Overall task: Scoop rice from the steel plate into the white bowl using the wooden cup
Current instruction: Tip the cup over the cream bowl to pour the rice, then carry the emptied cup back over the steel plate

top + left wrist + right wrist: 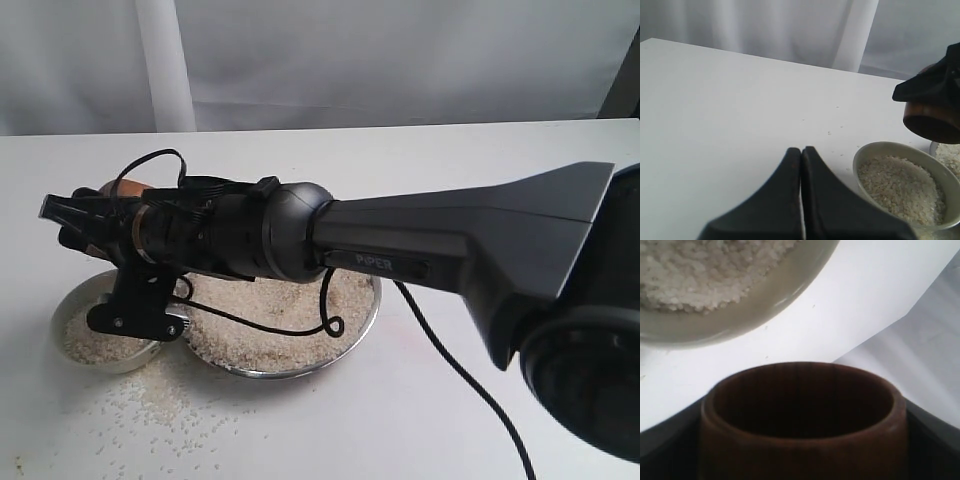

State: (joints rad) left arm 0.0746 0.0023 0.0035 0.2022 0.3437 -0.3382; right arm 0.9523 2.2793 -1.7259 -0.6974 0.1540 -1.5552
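**Right hand holds wooden cup over the white bowl**

The white desk (450, 160) carries everything. The dark right arm (450, 240) reaches from the right of the scene across to the left, passing above the steel plate (300, 370).

The steel plate sits near the middle of the desk and holds a wide, flat layer of rice (270, 320).

The white bowl (62, 318) stands just left of the plate. I cannot tell whether the 2 rims touch. The bowl is partly filled with rice.

The right hand (62, 222) grips the wooden cup (125, 187), with 1 dark finger on each side of it. The cup hangs in the air above the bowl's far side and touches nothing else. It is tipped well over, so the right wrist view looks straight into its dark inside.

The left hand (801, 155) is closed, its 2 fingers pressed together on nothing. It hovers over bare desk left of the bowl.

A thin black cable (300, 325) loops from the right wrist down over the plate.

Loose grains lie scattered on the desk on the near side of the bowl and the plate, and a few lie on the far side of the bowl.
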